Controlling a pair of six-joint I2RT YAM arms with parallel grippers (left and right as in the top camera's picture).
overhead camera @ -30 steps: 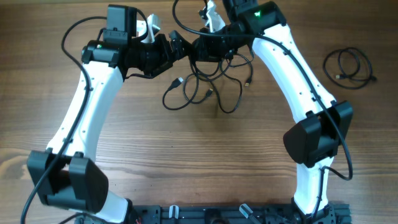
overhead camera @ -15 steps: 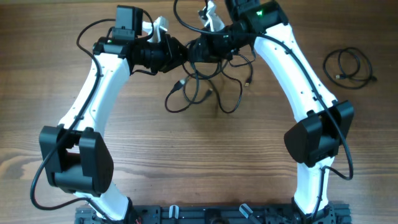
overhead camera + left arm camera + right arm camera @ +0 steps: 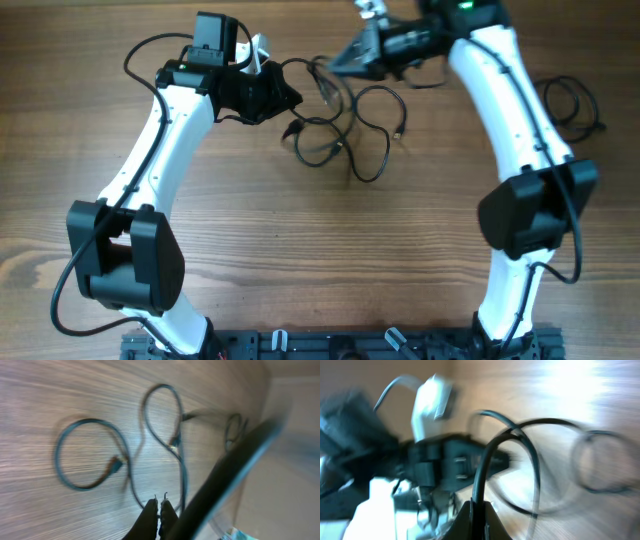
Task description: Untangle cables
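Observation:
Thin black cables [image 3: 345, 135] lie in loose tangled loops at the back middle of the wooden table. My left gripper [image 3: 290, 100] is at the bundle's left edge, shut on a strand. The left wrist view shows its closed gripper [image 3: 159, 503] with a cable [image 3: 131, 485] running up to it and loops [image 3: 85, 455] beyond. My right gripper [image 3: 335, 65] is higher and over the bundle's back edge, shut on a cable. That cable [image 3: 487, 457] rises straight from the pinched right gripper [image 3: 480, 506] in the blurred right wrist view.
A separate coiled black cable [image 3: 570, 105] lies at the far right, behind the right arm [image 3: 510, 110]. The left arm [image 3: 160, 130] curves along the table's left side. Both arm bases [image 3: 330, 345] stand at the near edge.
My left gripper moved in to the bundle and shut on a strand. The right gripper pulled its cable away to the right and back, spreading the loops.

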